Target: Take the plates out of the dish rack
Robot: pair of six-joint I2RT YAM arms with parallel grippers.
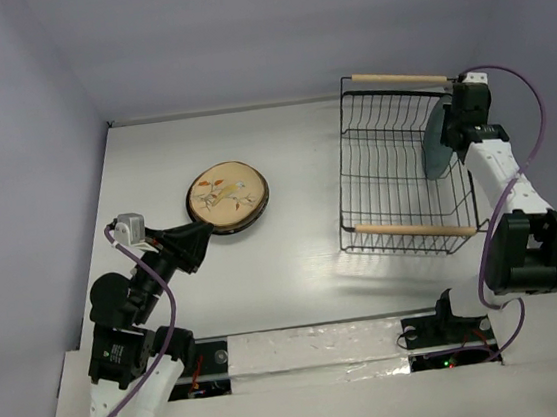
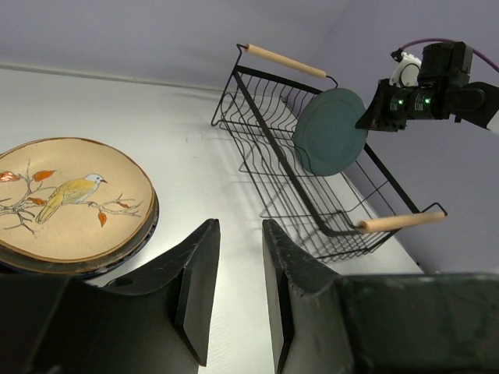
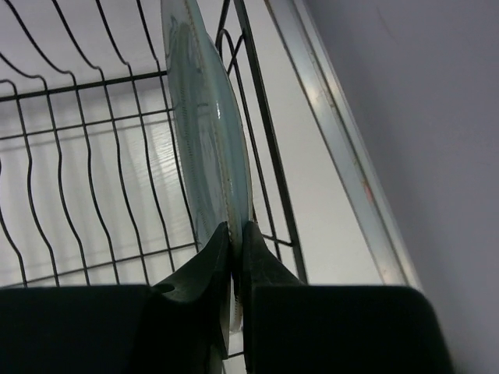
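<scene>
Tabletop (image 1: 304, 256) white, walls (image 1: 238, 32) lilac; dish rack (image 1: 412, 228) stands right.

The black wire rectangular dish rack (image 1: 342, 176) stands on the flat white bench (image 1: 295, 267) toward its far right corner. One light wooden rod handle (image 1: 397, 78) runs along its far side, the other (image 1: 412, 229) along its near side. At the rack's right side the round plain teal plate (image 1: 436, 142) is upright on edge, its rim between the fingers of the right end effector (image 1: 458, 123). Whether it rests on the rack's base cannot be told. Left of the rack, well apart and in the bench's left part, toward the back, the round tan plate (image 1: 227, 196) lies flat on top of a stack. The left end effector (image 1: 194, 246) is just before that stack, toward the near left corner, not touching it.
</scene>
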